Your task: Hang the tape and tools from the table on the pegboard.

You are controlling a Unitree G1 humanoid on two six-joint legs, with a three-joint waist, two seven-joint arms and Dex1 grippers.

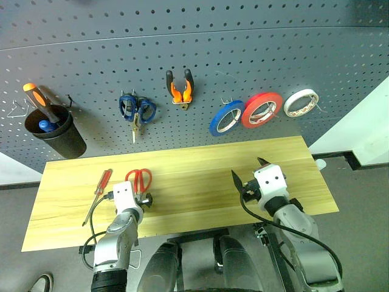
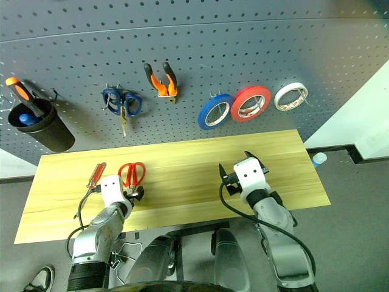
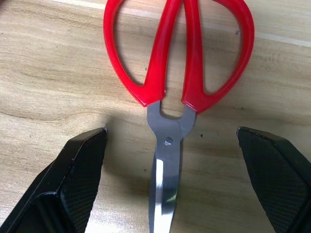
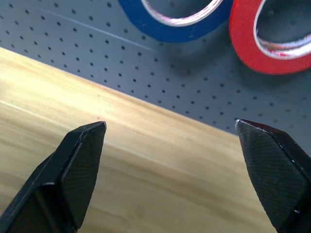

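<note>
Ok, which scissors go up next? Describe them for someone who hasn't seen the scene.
On the wooden table, toward its left end, the red-handled scissors lie flat between the left gripper's open fingers. The slim red-handled screwdriver lies beside them; the blue-handled scissors already hang on the pegboard.

Two silver-grey metallic forearms are seen at the lower left and lower right of the head view. Each is capped by a white boxy wrist block carrying two black fingers (image 3: 80, 179) with cross-hatched pads. A black cable is looped beside each wrist.
</note>
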